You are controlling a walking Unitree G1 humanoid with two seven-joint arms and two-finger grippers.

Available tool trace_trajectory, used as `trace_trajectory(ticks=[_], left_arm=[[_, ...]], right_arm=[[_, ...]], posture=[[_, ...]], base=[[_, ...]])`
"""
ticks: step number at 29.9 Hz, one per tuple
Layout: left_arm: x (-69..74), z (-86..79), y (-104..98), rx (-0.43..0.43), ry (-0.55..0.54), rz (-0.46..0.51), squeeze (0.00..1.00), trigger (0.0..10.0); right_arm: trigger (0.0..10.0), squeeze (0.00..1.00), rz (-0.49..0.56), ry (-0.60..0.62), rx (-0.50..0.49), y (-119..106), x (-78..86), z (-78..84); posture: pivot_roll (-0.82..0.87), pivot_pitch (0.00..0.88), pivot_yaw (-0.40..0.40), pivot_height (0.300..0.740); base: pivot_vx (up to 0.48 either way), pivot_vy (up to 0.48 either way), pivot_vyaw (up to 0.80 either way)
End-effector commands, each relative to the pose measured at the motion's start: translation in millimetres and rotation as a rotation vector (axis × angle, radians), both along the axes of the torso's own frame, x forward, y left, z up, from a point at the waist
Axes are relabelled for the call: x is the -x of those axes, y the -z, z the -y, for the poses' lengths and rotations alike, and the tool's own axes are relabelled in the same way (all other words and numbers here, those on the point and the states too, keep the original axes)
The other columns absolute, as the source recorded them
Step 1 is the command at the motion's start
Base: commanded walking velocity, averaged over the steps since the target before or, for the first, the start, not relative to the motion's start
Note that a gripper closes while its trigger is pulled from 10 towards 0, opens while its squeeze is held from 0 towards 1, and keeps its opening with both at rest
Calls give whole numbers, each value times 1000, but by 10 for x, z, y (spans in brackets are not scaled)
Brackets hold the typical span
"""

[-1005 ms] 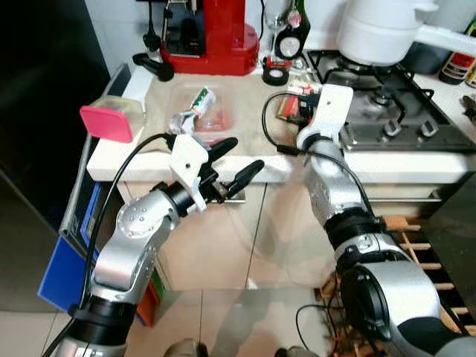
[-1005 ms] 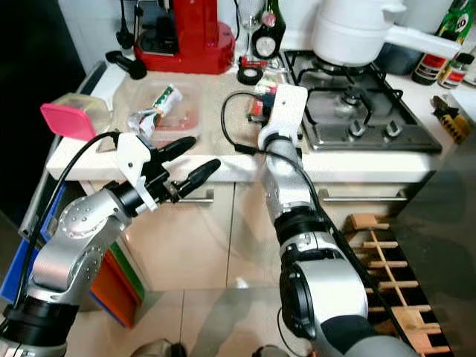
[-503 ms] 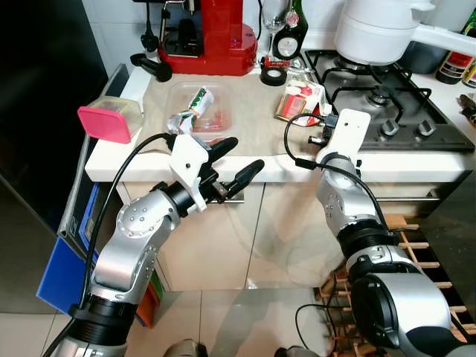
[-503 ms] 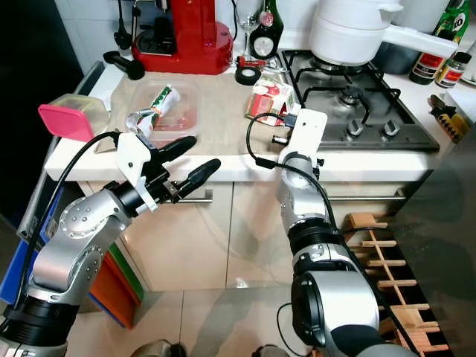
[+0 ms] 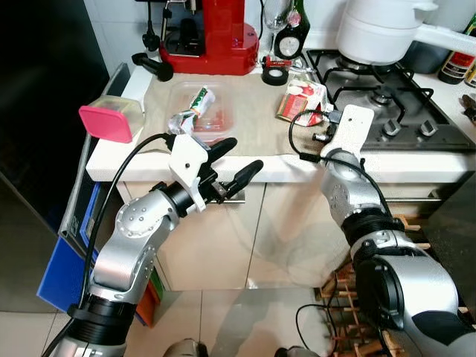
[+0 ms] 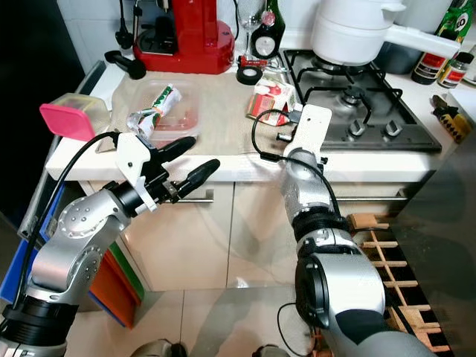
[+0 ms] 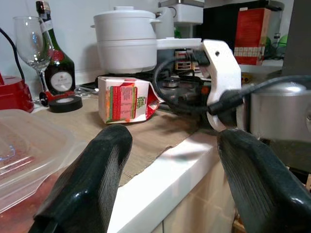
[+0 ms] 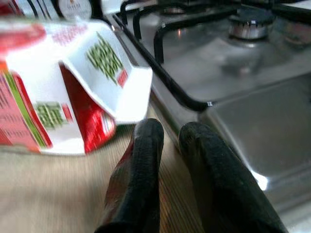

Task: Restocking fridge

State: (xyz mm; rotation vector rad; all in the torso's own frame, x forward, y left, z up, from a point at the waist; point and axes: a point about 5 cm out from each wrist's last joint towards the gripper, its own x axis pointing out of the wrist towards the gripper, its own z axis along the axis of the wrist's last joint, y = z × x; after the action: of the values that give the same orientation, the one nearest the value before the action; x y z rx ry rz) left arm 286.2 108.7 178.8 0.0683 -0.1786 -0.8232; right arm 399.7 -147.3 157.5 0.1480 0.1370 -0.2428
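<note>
A red-and-white carton [image 5: 301,100] lies on its side on the counter, next to the gas hob [image 5: 394,111]. My right gripper [image 8: 171,131] is shut with nothing in it; it rests low on the counter between the carton [image 8: 58,87] and the hob's edge, its white wrist plate [image 5: 349,130] at the counter front. In front of the counter edge my left gripper [image 5: 244,153] stands open and empty, below a clear tub [image 5: 199,108] that holds a crumpled packet. A pink-lidded box [image 5: 111,119] sits at the counter's left corner.
At the back of the counter stand a red coffee machine [image 5: 212,37], a tape roll [image 5: 276,74], a dark bottle and a wine glass. A white pot [image 5: 379,30] sits on the hob. A dark fridge [image 5: 37,111] is at left, a wooden rack [image 5: 416,245] low at right.
My right arm has drawn back from over the carton toward the counter's front edge and to the right, so the carton is now uncovered. The left arm has stayed still.
</note>
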Motion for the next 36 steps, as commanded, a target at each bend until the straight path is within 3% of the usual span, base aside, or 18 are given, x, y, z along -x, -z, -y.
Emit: trace_trajectory(ticks=[1, 24, 28, 29, 31, 36], left_arm=[[-1, -12, -47, -7, -8, 15, 0, 10000], [-15, -30, -67, 1, -24, 19, 0, 10000], [-20, -23, -68, 2, -22, 20, 0, 10000], [-27, -13, -68, 2, -19, 20, 0, 10000], [-32, -8, -68, 1, -17, 20, 0, 10000], [-45, 2, -70, 2, -16, 19, 0, 10000]], right_arm=[[10000, 0, -17, 0, -18, -10, -14, 23], [10000, 0, -159, -64, -78, 0, -69, 16], [10000, 0, -123, -69, -61, -108, -106, 5], [10000, 0, -37, -97, -17, -340, -174, -55], [10000, 0, 43, -126, 46, -538, -217, -115], [10000, 0, 271, -208, 358, -992, -248, -349]], posture=[[82, 28, -11, 740], [103, 0, -39, 740], [99, 0, -36, 740], [95, 0, -35, 740], [93, 0, -35, 740], [89, 0, -34, 740]], base=[[0, 0, 0], [0, 0, 0], [0, 0, 0], [0, 0, 0], [0, 0, 0], [0, 0, 0]])
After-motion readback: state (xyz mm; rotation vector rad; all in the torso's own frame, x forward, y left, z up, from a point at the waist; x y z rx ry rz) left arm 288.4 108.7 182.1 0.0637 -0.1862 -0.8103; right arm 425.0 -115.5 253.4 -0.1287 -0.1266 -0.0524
